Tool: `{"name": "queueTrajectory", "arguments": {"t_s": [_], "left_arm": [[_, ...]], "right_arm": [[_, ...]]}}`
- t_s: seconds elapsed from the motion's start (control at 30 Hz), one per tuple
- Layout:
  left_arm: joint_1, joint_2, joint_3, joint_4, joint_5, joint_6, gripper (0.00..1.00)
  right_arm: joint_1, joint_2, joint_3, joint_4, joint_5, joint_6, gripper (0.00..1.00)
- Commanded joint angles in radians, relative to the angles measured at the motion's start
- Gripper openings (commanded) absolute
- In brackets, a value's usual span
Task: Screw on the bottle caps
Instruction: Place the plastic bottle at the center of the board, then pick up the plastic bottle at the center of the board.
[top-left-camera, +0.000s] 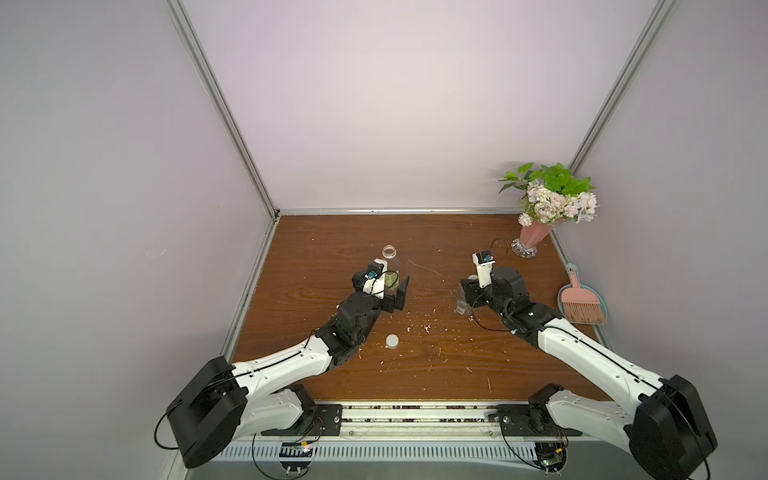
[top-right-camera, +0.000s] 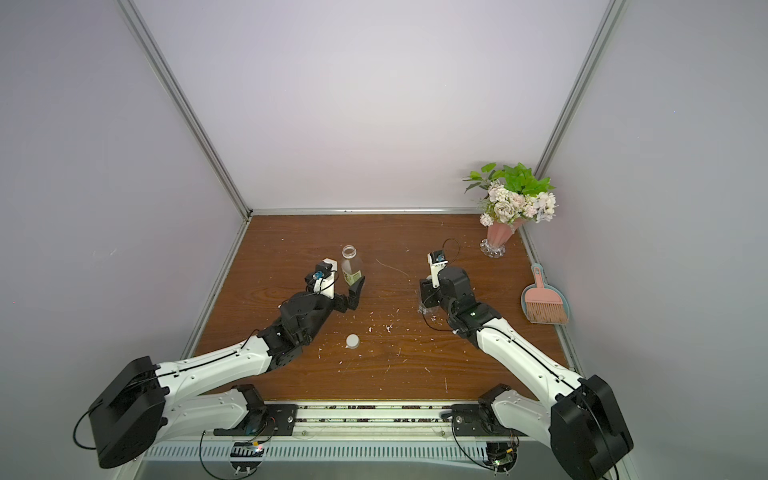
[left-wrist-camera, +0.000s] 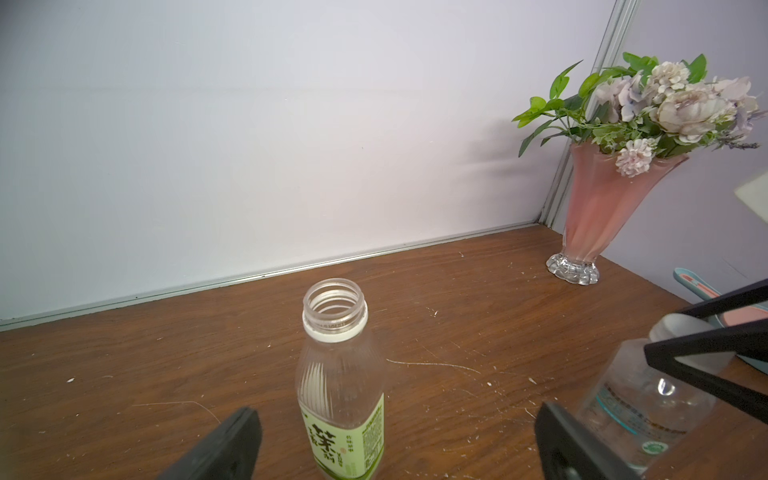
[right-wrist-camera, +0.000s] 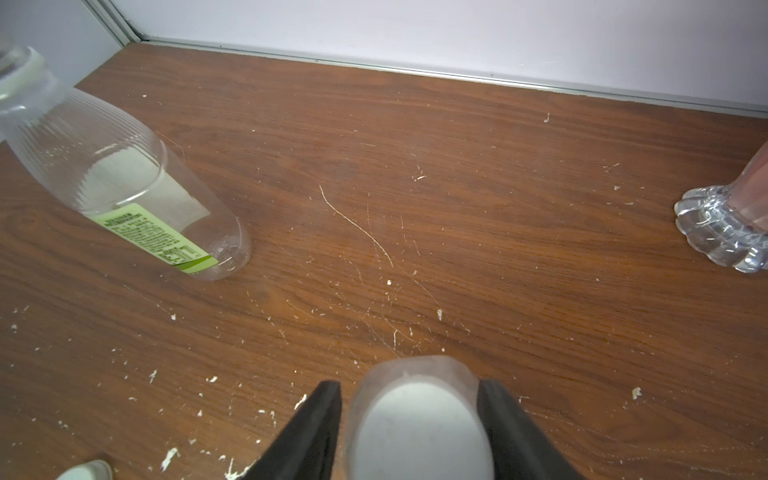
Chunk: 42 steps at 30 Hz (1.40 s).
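Left gripper (left-wrist-camera: 395, 430) spread wide, I flank the green-labelled bottle (left-wrist-camera: 340, 374), which stands upright on the desk (left-wrist-camera: 124, 374) between the two jaws with neither of them touching it. Its threaded neck is open. The right gripper (right-wrist-camera: 411, 399) sits over the second bottle (left-wrist-camera: 648, 407), its jaws close on either side of the white cap (right-wrist-camera: 415, 424) on that bottle's neck; I cannot tell from these views whether they are pressing the cap or just clear of it. A second cap (top-left-camera: 392, 340) lies loose on the desk behind the left gripper, toward my base, among white crumbs.

By my reckoning, one bottle is capped or nearly so and the other has not been started. The risks lie in how light these empty bottles are. If one left jaw meets the green-labelled bottle before the other, it could tip or skid away. Nothing steadies the second bottle, so it may simply turn with its cap. If that cap sits crooked on the thread, it will be left loose.

The yellow-green label (left-wrist-camera: 345, 440) carries large dark Chinese characters that I cannot read with confidence, plus a column of fine print. The second bottle has a pale bluish label with small text too fine to read and a small round green mark (left-wrist-camera: 654, 448).
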Motion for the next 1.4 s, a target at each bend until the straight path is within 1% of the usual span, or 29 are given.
{"name": "queueTrajectory", "arguments": {"t_s": [0.0, 0.17, 0.2, 0.33, 0.43, 0.53, 0.6, 0.67, 0.77, 0.83, 0.87, 0.9, 1.07, 1.17, 1.27, 1.37], "left_arm": [[0.011, -0.001, -0.011, 0.016, -0.011, 0.013, 0.99], [0.009, -0.011, -0.010, 0.015, -0.014, 0.015, 0.99], [0.009, -0.017, -0.011, 0.017, -0.015, 0.020, 0.99], [0.013, -0.044, -0.001, 0.005, -0.039, 0.056, 0.99], [0.038, -0.069, 0.025, -0.059, -0.013, 0.039, 0.99], [0.063, -0.105, 0.028, -0.090, -0.007, 0.021, 0.99], [0.072, -0.137, 0.021, -0.093, -0.020, 0.022, 0.99], [0.103, -0.167, 0.019, -0.115, -0.016, -0.005, 0.99], [0.180, -0.217, 0.010, -0.162, 0.012, -0.078, 0.99], [0.225, -0.251, -0.002, -0.182, 0.021, -0.112, 0.99], [0.240, -0.269, -0.010, -0.194, 0.015, -0.123, 0.99], [0.255, -0.287, -0.016, -0.204, 0.010, -0.132, 0.99], [0.270, -0.333, -0.027, -0.230, -0.030, -0.133, 0.99], [0.271, -0.326, -0.021, -0.241, -0.037, -0.134, 0.99], [0.273, -0.310, -0.005, -0.262, -0.040, -0.138, 0.99], [0.274, -0.296, 0.005, -0.278, -0.038, -0.140, 0.99]], "right_arm": [[0.004, -0.028, 0.022, 0.006, 0.011, 0.009, 0.65], [0.004, -0.041, 0.041, -0.005, 0.015, 0.002, 0.72], [0.004, -0.050, 0.046, -0.010, 0.020, -0.003, 0.76], [0.004, -0.080, 0.078, -0.034, 0.056, -0.020, 0.79], [0.004, -0.104, 0.115, -0.063, 0.075, -0.040, 0.80], [0.004, -0.125, 0.154, -0.086, 0.083, -0.059, 0.84], [0.004, -0.128, 0.193, -0.108, 0.068, -0.076, 0.86], [0.004, -0.117, 0.235, -0.128, 0.041, -0.091, 0.86], [0.005, -0.061, 0.322, -0.184, -0.034, -0.116, 0.88], [0.009, -0.018, 0.373, -0.207, -0.108, -0.128, 0.94], [0.014, 0.005, 0.397, -0.212, -0.144, -0.134, 0.99], [0.021, 0.030, 0.421, -0.218, -0.174, -0.140, 0.99], [0.066, 0.155, 0.501, -0.208, -0.255, -0.167, 0.99], [0.090, 0.233, 0.532, -0.181, -0.304, -0.176, 0.99], [0.111, 0.306, 0.559, -0.143, -0.317, -0.180, 0.99], [0.118, 0.372, 0.592, -0.106, -0.361, -0.181, 0.99]]}}
